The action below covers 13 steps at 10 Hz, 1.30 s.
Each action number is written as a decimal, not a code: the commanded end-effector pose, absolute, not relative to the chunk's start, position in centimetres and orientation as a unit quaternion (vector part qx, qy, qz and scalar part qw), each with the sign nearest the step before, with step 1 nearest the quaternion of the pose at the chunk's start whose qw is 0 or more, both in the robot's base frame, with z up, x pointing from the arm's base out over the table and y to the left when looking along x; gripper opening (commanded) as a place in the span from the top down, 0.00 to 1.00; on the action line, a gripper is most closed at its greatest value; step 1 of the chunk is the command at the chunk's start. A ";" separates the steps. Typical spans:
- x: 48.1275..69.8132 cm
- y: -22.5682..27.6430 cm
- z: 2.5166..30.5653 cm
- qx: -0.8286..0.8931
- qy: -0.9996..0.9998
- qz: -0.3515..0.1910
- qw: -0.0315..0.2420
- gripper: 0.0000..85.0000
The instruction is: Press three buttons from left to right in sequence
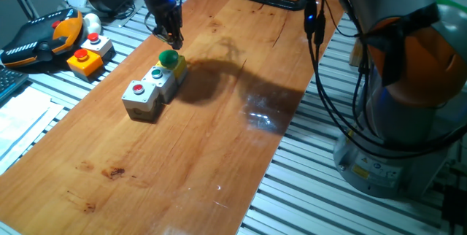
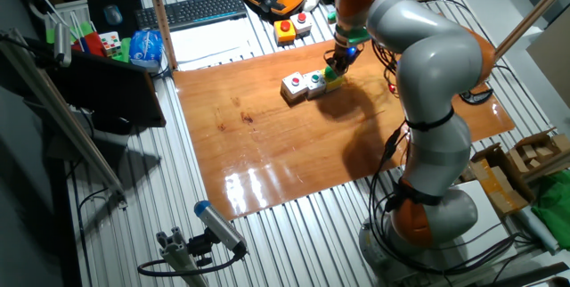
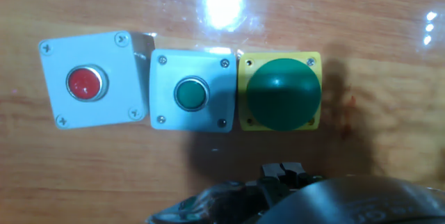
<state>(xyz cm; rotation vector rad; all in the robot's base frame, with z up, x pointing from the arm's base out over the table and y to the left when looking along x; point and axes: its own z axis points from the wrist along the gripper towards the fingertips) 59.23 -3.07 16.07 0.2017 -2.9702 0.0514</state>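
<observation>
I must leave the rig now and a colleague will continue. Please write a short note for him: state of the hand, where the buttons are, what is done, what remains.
Hand: hovers just above the yellow box with the big green button, not touching; its fingers are closed.
Things: the three joined boxes sit in a row on the wooden board: grey box with red button, grey box with teal button, then the yellow box.
Done: the pictures cannot tell which buttons were already pressed.
Left: confirm progress; the sequence runs red, teal, green.
</observation>
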 end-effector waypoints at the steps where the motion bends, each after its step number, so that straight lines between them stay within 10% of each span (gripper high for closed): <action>1: 59.2 -3.0 16.1 0.060 -0.995 0.020 0.077 0.99; 13: 62.8 -4.1 12.7 0.043 -0.997 0.026 0.064 0.99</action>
